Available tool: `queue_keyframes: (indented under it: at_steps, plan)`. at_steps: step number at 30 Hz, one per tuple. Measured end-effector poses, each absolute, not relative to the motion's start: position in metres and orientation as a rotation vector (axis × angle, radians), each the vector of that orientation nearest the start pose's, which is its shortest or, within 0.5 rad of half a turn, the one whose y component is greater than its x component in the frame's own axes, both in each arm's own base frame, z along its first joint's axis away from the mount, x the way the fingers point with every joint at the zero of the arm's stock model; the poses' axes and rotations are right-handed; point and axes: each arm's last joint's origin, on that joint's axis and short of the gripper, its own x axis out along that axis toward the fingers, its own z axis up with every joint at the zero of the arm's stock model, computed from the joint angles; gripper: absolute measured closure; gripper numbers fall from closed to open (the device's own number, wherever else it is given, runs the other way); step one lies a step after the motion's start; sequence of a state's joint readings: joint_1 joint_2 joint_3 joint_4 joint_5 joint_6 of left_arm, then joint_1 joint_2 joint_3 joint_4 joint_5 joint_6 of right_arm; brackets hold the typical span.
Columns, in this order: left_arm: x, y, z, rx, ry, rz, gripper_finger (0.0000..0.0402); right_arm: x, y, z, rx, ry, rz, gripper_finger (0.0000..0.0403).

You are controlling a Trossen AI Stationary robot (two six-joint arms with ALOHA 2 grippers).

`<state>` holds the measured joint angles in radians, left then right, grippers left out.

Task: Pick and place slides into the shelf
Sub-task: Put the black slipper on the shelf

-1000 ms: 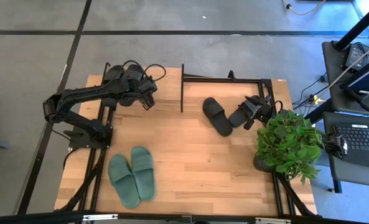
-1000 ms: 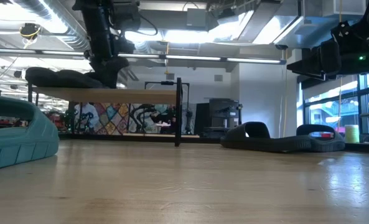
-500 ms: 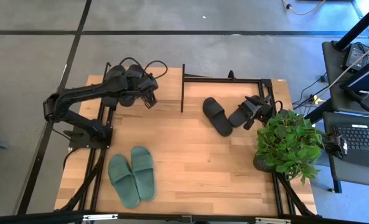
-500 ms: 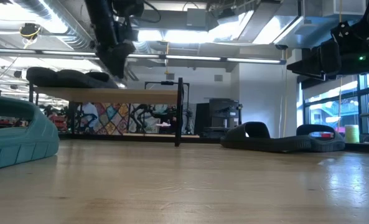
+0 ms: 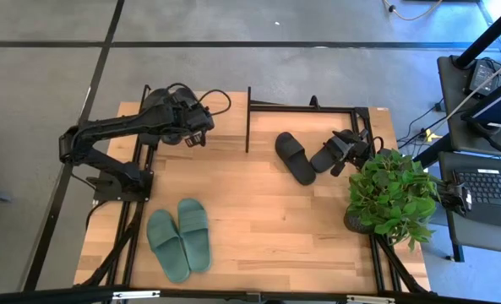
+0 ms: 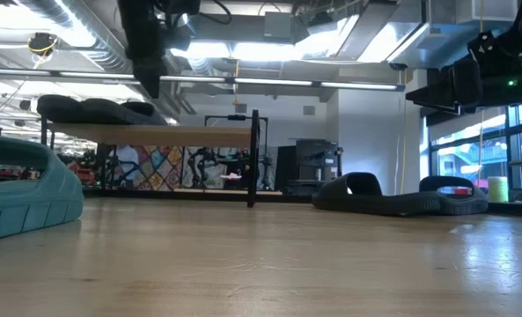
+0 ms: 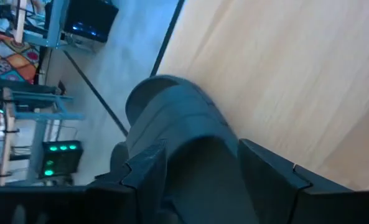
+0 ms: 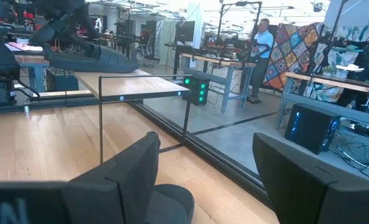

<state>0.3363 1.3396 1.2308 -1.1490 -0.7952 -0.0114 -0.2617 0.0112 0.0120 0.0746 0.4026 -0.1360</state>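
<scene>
One black slide [image 7: 178,130] — under left hand [image 7: 203,171]

Two black slides [image 6: 102,110] top the shelf [image 6: 199,134]; green pair [image 5: 179,238] on tabletop.

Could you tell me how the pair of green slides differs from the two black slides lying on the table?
The green slides lie side by side as a neat pair near the table's front left. The black slides on the table sit toward the back right and splay apart in a V. The green pair is sage-coloured and lies clear of both arms; the black pair is dark, and one of its slides lies right by the right gripper. Both pairs are strap-up on the wooden tabletop, not yet shelved.
</scene>
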Motion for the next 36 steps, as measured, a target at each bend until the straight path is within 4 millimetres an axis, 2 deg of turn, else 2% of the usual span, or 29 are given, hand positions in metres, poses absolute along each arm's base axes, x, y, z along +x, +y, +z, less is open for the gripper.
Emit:
queue_keyframes:
  at_steps: [16,23,36]
  plan:
    - [0.210,0.095,0.308,0.474,1.462,0.821,0.0212,0.089,-0.036,0.174,-0.149,-0.024,-0.669,0.0146]
    - [0.207,0.102,0.309,0.521,1.511,0.822,0.0212,0.089,-0.036,0.173,-0.149,-0.020,-0.668,0.0146]
    - [0.200,0.122,0.308,0.460,1.535,0.853,0.0212,0.089,-0.036,0.173,-0.150,-0.018,-0.668,0.0146]
